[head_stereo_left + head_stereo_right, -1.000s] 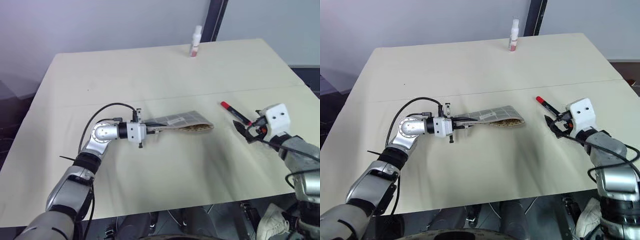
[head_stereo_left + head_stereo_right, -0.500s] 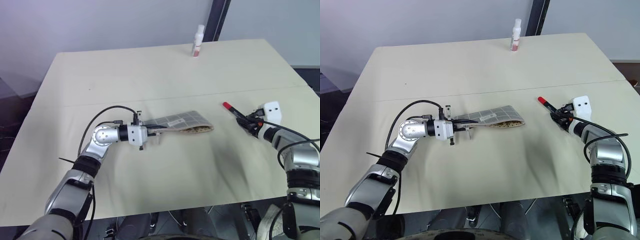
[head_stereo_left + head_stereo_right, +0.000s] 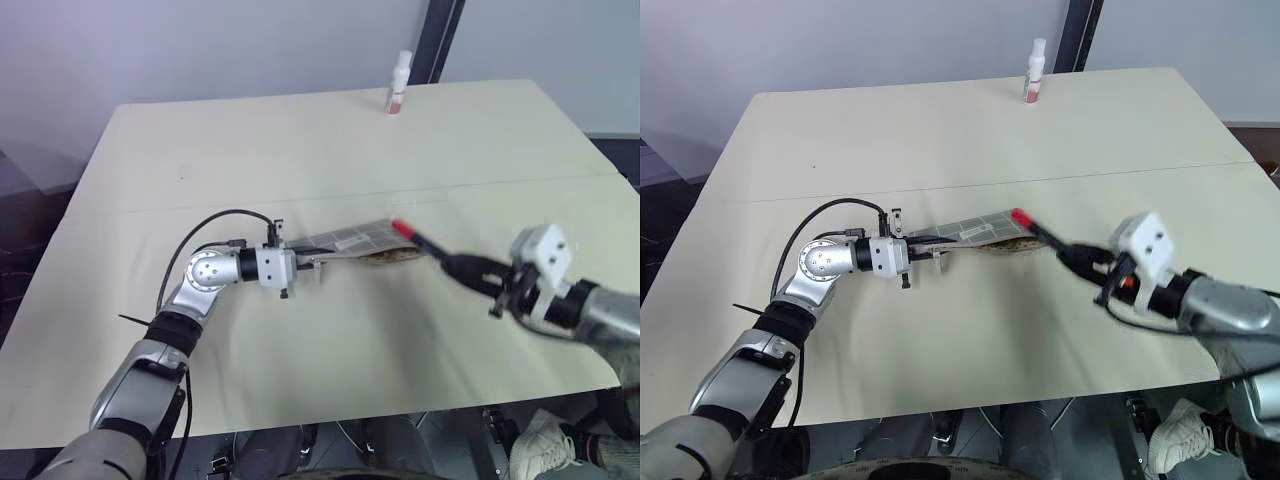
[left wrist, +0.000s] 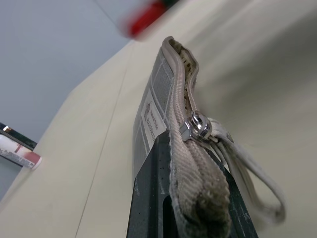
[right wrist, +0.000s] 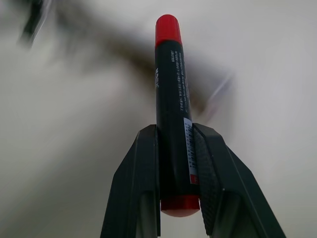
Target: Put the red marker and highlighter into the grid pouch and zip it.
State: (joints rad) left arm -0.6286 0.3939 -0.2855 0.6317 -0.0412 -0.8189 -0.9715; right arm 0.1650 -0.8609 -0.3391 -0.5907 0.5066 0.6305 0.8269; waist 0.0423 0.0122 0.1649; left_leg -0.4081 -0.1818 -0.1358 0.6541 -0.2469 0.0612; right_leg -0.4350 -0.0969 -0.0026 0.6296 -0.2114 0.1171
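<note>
Left claw (image 3: 308, 262): clamped flat on the zipper end of the grid pouch (image 3: 362, 240), pointing level across the counter (image 3: 300, 150); this seems meant to hold the pouch on edge with its mouth gaping toward the other arm.
Right claw (image 3: 468, 272): closed on the red marker (image 3: 422, 243), both black fingers pinching its rear end so the red cap leads, aimed at the pouch opening.
Red marker: in the air, cap just at the open end of the pouch; whether it is touching the fabric, I cannot tell.
Grid pouch: mid-counter; grey woven fabric with white grid lines, small white label, beige zipper tape, metal slider (image 4: 197, 127) beside the gripped end, pale cord loop.
Marker body: smooth round barrel, black with a printed label, red at both ends.
White bottle (image 3: 399, 82): upright at the far edge, well apart.
</note>
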